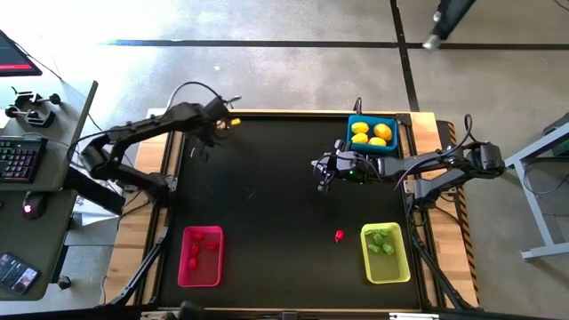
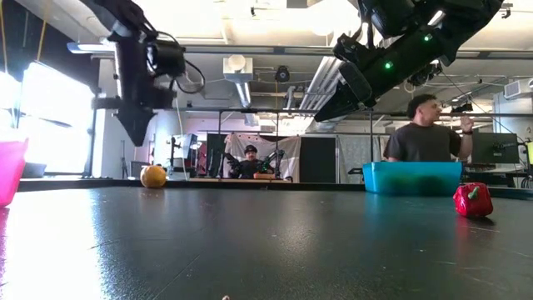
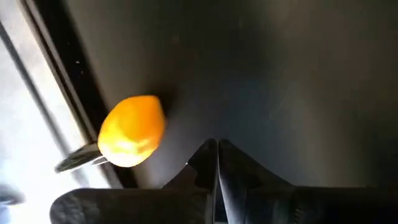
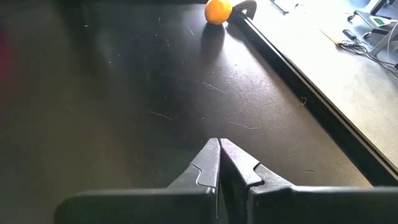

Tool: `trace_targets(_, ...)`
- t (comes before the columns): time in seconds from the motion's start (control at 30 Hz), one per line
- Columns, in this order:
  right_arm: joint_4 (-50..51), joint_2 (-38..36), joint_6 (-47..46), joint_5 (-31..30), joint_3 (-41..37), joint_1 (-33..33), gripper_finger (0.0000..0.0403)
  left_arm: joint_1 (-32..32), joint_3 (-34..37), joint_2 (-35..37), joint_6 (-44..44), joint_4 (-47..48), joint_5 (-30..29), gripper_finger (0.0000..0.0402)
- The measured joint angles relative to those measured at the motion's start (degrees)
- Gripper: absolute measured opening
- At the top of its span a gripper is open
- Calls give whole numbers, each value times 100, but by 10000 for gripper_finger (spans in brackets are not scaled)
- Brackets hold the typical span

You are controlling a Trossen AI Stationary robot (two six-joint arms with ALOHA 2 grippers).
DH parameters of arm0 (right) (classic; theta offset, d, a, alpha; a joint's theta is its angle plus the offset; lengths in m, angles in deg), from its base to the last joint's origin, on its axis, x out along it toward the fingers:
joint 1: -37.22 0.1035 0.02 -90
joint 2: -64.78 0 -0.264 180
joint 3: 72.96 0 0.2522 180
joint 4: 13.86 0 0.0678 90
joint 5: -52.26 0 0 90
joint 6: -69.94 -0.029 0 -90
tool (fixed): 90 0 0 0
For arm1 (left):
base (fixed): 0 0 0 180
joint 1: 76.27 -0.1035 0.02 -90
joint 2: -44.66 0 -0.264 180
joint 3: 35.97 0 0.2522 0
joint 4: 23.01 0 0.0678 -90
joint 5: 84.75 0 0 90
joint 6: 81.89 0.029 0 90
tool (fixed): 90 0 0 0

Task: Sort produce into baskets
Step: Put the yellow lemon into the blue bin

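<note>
Sorting looks nearly done to me: lemons fill the blue basket (image 1: 373,133), reds the pink basket (image 1: 200,258), greens the yellow-green basket (image 1: 385,252). Left: one lemon (image 1: 234,122) upper left by my left gripper (image 1: 220,125), fingers shut empty, and a red pepper (image 1: 339,236) lower centre. Right gripper (image 1: 322,166) shut, mid-bench.

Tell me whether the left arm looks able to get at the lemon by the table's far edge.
Probably yes: the left gripper hangs shut and empty right beside the lemon, with nothing between them. It would have to open first.
</note>
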State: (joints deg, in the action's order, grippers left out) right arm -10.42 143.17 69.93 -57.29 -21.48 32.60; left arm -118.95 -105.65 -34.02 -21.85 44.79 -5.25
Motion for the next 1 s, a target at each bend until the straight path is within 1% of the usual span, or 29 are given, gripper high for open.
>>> trace_targets(0.13, 41, 0, 13, 0, 0, 0, 0, 260, -2, -391, 346, -159, -1242, 13)
trace_targets(0.2, 39, 0, 42, 0, 0, 0, 0, 386, -2, -496, 472, -154, -1559, 26)
trace_targets(0.3, 39, 0, 46, 0, 0, 0, 0, 534, -2, -602, 648, -280, -1634, 58)
trace_targets(0.47, 42, 0, 48, 73, 0, 0, 0, 589, -2, -711, 683, -1351, -1711, 134)
trace_targets(0.53, 61, 0, 46, 114, 0, 0, 0, 589, -9, -783, 839, -1584, -1750, 166)
trace_targets(0.6, 86, 0, 46, 116, 0, 0, 0, 584, -9, -935, 960, -1603, -1941, 194)
trace_targets(0.67, 90, 0, 46, 118, 0, 0, 0, 566, -5, -1137, 1069, -1546, -2270, 215)
trace_targets(0.8, 105, 0, 46, 120, 0, 0, 0, 504, -4, -1545, 1278, -1606, -2602, 236)
trace_targets(0.93, 109, 0, 46, 125, 0, 0, 0, 433, -4, -1909, 1466, -1754, -2883, 239)
trace_targets(1.0, 109, 0, 50, 125, 0, 0, 0, 398, -4, -2048, 1519, -1888, -2923, 239)
